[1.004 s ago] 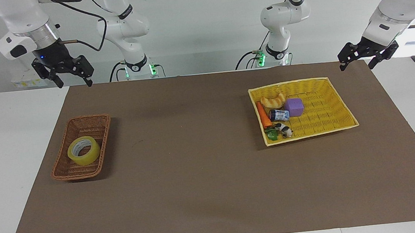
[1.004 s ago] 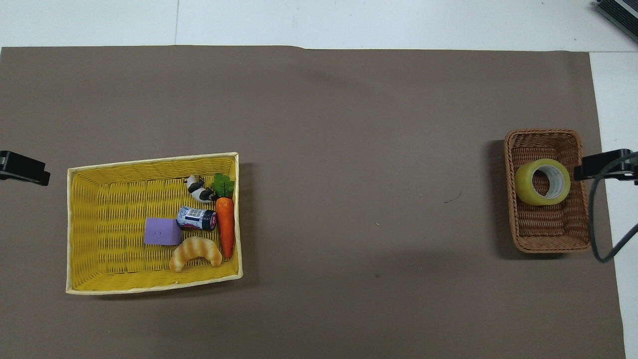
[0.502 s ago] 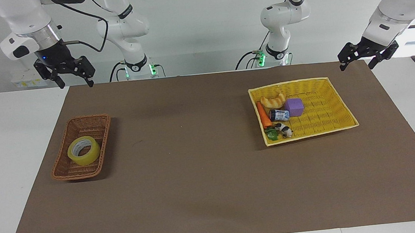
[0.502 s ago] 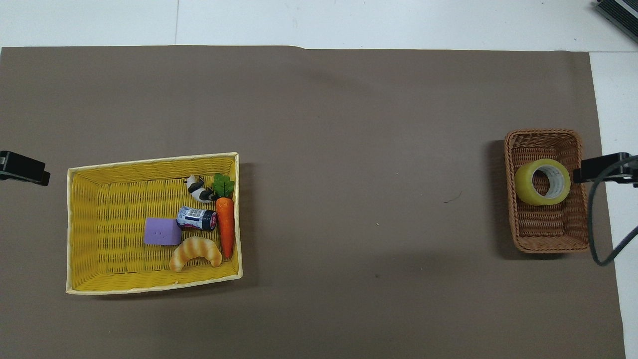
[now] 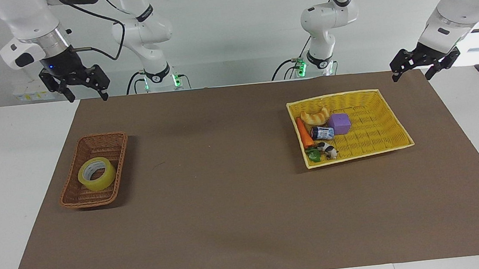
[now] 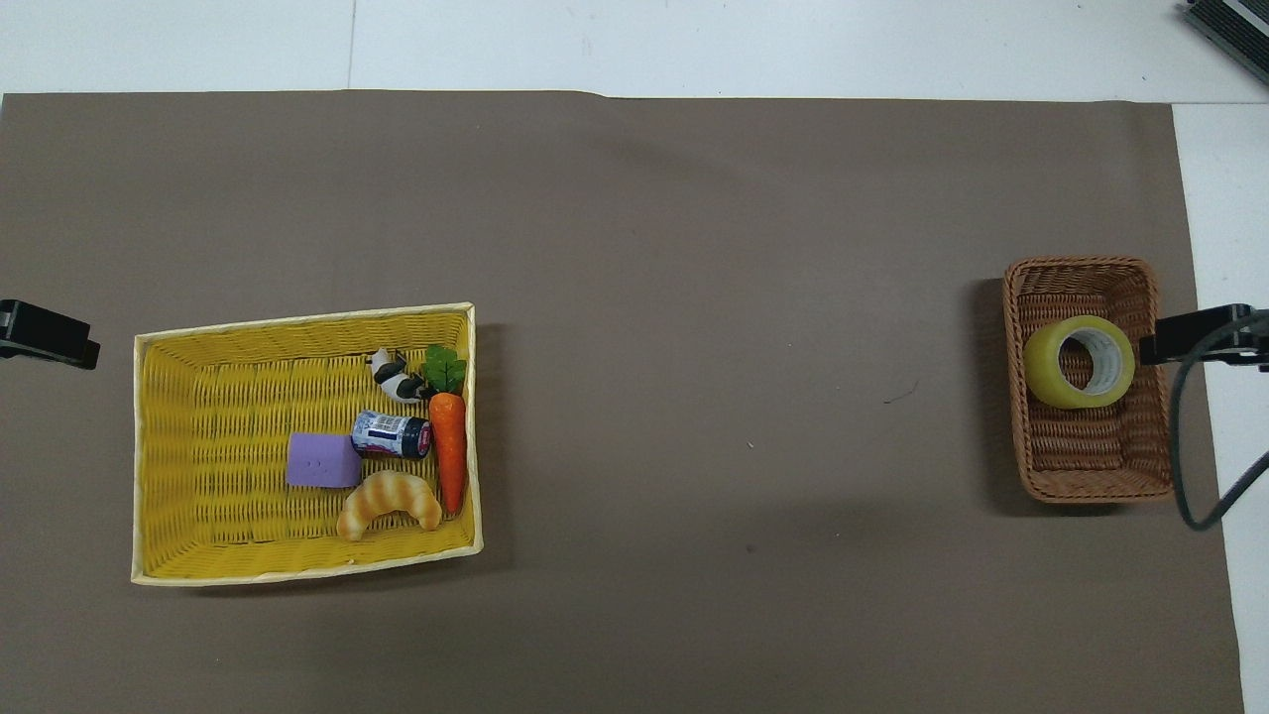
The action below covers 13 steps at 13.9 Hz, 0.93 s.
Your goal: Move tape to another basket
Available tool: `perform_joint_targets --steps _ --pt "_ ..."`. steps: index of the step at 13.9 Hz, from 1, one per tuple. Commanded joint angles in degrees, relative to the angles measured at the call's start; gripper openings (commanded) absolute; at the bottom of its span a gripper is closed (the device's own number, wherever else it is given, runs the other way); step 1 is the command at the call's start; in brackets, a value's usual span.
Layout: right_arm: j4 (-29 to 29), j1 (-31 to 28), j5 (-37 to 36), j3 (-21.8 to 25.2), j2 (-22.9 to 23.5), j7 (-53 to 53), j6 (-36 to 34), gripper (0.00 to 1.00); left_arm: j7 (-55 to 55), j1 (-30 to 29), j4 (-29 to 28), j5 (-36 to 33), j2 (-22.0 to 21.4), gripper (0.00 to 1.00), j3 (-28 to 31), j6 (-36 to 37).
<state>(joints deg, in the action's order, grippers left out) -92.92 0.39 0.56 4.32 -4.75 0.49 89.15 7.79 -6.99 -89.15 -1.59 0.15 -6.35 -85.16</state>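
Note:
The yellow tape (image 5: 96, 174) lies in the small brown wicker basket (image 5: 90, 202) at the right arm's end of the table. It also shows in the overhead view (image 6: 1079, 362), in the brown basket (image 6: 1091, 273). My right gripper (image 5: 86, 95) is open and empty, raised over the mat's edge beside that basket; only its tip shows from overhead (image 6: 1200, 335). My left gripper (image 5: 411, 75) is open and empty, raised over the mat's corner beside the yellow basket (image 5: 374, 121); its tip shows from overhead (image 6: 45, 334).
The large yellow basket (image 6: 218, 436) at the left arm's end holds a purple cube (image 6: 322, 461), a croissant (image 6: 389, 504), a carrot (image 6: 448, 446), a small can (image 6: 391, 434) and a toy cow (image 6: 395, 380). A brown mat (image 5: 227, 188) covers the table.
My right gripper has hardly moved, staying open. The tape, both baskets and the left arm have not moved.

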Motion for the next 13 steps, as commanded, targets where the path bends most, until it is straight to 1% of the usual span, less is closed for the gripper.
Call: perform_joint_targets --steps 1,13 --pt "-1.3 -0.4 -0.5 -0.4 -1.1 -1.5 1.0 1.0 0.5 -0.4 1.0 -1.1 0.2 1.0 -0.3 0.7" --pt "-1.6 -0.3 -1.3 -0.4 -1.3 -1.5 1.4 1.0 0.5 -0.4 1.0 -1.1 0.2 1.0 -0.3 0.7"
